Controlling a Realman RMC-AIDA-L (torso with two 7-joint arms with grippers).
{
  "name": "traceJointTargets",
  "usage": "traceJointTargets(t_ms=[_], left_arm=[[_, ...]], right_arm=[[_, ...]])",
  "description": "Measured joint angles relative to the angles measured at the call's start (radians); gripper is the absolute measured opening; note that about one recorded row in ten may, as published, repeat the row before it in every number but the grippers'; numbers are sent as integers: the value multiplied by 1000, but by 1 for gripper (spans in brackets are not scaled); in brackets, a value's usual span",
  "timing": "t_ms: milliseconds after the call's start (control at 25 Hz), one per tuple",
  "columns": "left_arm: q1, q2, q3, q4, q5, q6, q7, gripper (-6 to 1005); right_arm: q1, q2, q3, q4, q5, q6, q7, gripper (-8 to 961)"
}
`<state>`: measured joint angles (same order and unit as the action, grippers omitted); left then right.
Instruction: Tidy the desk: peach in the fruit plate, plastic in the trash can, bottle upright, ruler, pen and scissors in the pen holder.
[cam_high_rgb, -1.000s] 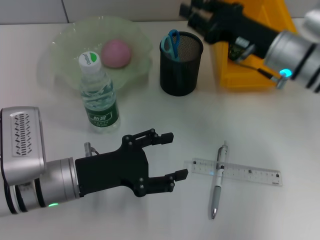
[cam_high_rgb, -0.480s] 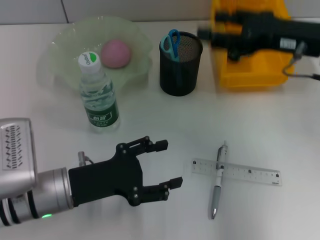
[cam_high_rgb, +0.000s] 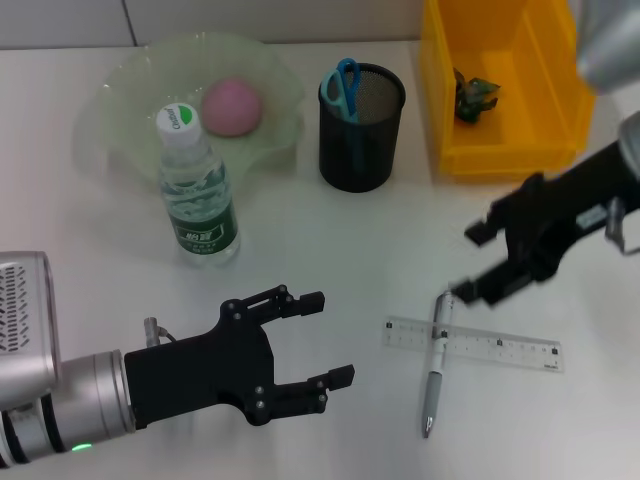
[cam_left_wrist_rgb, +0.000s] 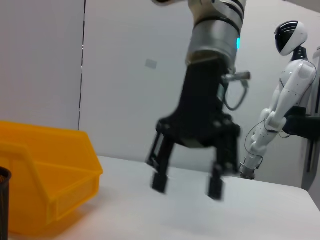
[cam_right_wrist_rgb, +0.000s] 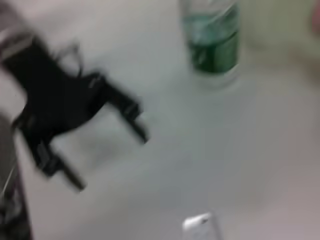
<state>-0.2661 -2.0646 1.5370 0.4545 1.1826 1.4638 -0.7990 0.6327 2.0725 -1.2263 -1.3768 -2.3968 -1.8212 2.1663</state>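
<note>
Two grippers in view, both empty. Right gripper (cam_high_rgb: 474, 262) spread open, just above and right of the pen (cam_high_rgb: 435, 363) top end, not touching it; seen again from the left wrist (cam_left_wrist_rgb: 187, 185) with fingers parted over bare desk (cam_high_rgb: 330, 240). Left gripper (cam_high_rgb: 325, 338) also spread open, low over the desk, well left of the pen; visible from the right wrist (cam_right_wrist_rgb: 107, 145) too.

Pen lying flat, crossing under the ruler (cam_high_rgb: 472, 344) near the ruler's left end, touching it. Ruler flat, extending right of the pen.

Holder (cam_high_rgb: 361, 126) upright, up and left of the pen, with scissors (cam_high_rgb: 346, 88) standing inside, blue handles up. Bottle (cam_high_rgb: 196, 190) upright, far left of the pen, just in front of the plate (cam_high_rgb: 130, 90); green label also in the right wrist view (cam_right_wrist_rgb: 212, 42). Peach (cam_high_rgb: 233, 106) in the plate, behind the bottle. Yellow bin (cam_high_rgb: 505, 150) up and right of the pen, beside the holder, dark plastic (cam_high_rgb: 474, 95) inside.
</note>
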Motion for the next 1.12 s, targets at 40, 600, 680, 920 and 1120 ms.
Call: traceJointTargets(t_ms=[40, 600, 680, 920, 1120], left_arm=[[0, 0, 0, 0, 0, 0, 0, 807], [0, 22, -30, 0, 6, 0, -5, 807], [1, 26, -32, 0, 6, 0, -5, 807], [8, 42, -42, -1, 6, -5, -6, 807], [15, 52, -65, -33, 6, -7, -10, 807]], right_arm=[[0, 0, 0, 0, 0, 0, 0, 771], [48, 13, -236, -1, -54, 61, 1, 770], [46, 13, -252, 2, -53, 75, 1, 769], [50, 14, -346, 71, -39, 142, -3, 767], [52, 14, -402, 128, -29, 224, -3, 765]])
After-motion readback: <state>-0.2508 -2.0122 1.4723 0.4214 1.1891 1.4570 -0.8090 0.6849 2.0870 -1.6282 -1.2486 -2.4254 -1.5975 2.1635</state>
